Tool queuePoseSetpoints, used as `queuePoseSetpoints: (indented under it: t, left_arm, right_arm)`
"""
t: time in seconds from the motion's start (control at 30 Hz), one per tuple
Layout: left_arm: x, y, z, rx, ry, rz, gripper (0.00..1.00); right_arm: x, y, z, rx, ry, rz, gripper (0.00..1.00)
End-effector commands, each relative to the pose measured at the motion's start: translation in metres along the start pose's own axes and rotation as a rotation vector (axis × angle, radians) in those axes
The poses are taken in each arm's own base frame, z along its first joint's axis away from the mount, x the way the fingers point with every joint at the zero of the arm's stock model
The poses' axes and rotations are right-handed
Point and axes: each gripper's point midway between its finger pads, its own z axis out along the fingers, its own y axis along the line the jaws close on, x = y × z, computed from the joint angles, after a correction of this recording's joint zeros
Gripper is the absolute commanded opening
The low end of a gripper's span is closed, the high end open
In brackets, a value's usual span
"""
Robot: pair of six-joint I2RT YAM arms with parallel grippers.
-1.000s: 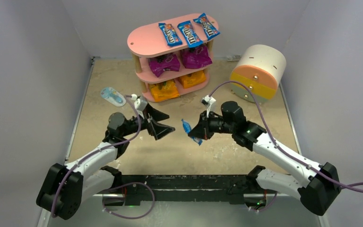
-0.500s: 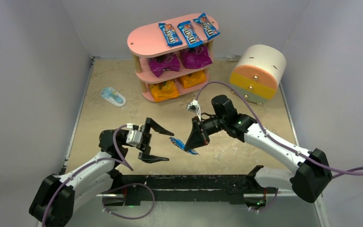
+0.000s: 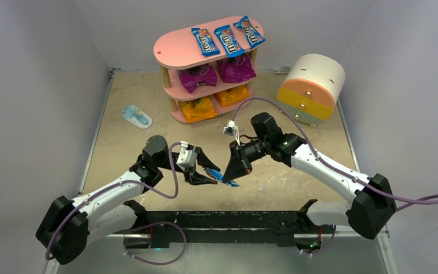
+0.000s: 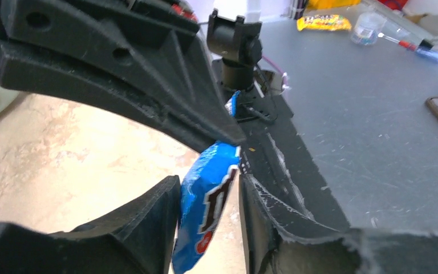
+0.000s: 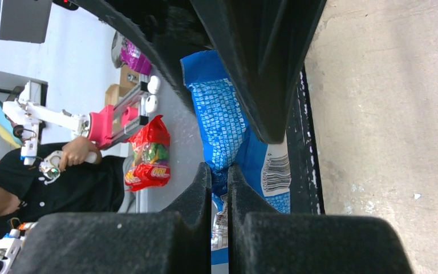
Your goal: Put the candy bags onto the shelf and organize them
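Swung in from the left over the last half second, the left gripper (image 3: 211,173) now has its fingers parted on either side of the blue M&M's packet (image 3: 220,177), just below the centre of the overhead frame. Facing it, the right gripper (image 3: 232,173) is clenched on the same packet. Well apart, at the upper middle, the pink shelf (image 3: 177,51) carries three other blue packets (image 3: 228,39) on its top board.

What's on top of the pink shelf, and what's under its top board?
Three blue M&M's packets lie on the top board of the pink shelf. Below: two purple bags on the middle board, two orange bags on the lowest. The boards hide each tier's back.
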Motion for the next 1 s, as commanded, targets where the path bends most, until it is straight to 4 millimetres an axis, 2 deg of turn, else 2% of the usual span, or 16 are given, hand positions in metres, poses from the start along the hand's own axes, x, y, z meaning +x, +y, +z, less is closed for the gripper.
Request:
queuePoseSetpoints:
  t: [0.0, 0.1, 0.2, 0.33, 0.4, 0.47, 0.57, 0.6, 0.63, 0.8, 0.87, 0.97]
  left_arm:
    - [0.0, 0.015, 0.009, -0.009, 0.041, 0.0, 0.36]
    - [-0.002, 0.013, 0.013, 0.017, 0.034, -0.003, 0.2]
    - [-0.005, 0.012, 0.014, 0.017, 0.021, -0.004, 0.16]
    - [-0.004, 0.011, 0.012, -0.012, 0.014, -0.013, 0.13]
    - [-0.009, 0.015, 0.01, -0.076, -0.012, -0.061, 0.12]
    - [-0.019, 0.024, 0.008, -0.158, -0.055, -0.076, 0.11]
    - [-0.045, 0.046, 0.004, -0.296, -0.136, -0.12, 0.08]
    - [-0.053, 0.051, 0.003, -0.328, -0.162, -0.139, 0.07]
    - [-0.061, 0.057, 0.001, -0.363, -0.191, -0.166, 0.08]
    - [-0.078, 0.087, -0.01, -0.538, -0.315, -0.321, 0.04]
    - [-0.082, 0.102, -0.02, -0.644, -0.38, -0.396, 0.02]
    - [-0.096, 0.108, -0.029, -0.686, -0.504, -0.441, 0.04]
  right_arm:
    - [-0.009, 0.01, -0.004, 0.002, -0.006, -0.048, 0.0]
    - [-0.009, 0.001, -0.006, 0.063, -0.007, -0.043, 0.0]
    - [-0.011, -0.009, -0.011, 0.162, -0.011, -0.033, 0.01]
    - [-0.025, -0.022, -0.024, 0.324, -0.065, -0.064, 0.2]
    - [-0.038, -0.031, -0.037, 0.447, -0.124, -0.106, 0.44]
    - [-0.052, -0.042, -0.055, 0.585, -0.211, -0.161, 0.58]
    - [-0.074, -0.055, -0.091, 0.793, -0.431, -0.199, 0.74]
    - [-0.08, -0.054, -0.102, 0.834, -0.515, -0.205, 0.8]
    - [-0.087, -0.044, -0.115, 0.851, -0.612, -0.227, 0.86]
    - [-0.095, -0.008, -0.14, 0.753, -0.921, -0.315, 0.98]
    - [-0.093, 0.005, -0.136, 0.656, -0.983, -0.35, 0.98]
    - [-0.092, 0.015, -0.125, 0.502, -1.052, -0.313, 0.95]
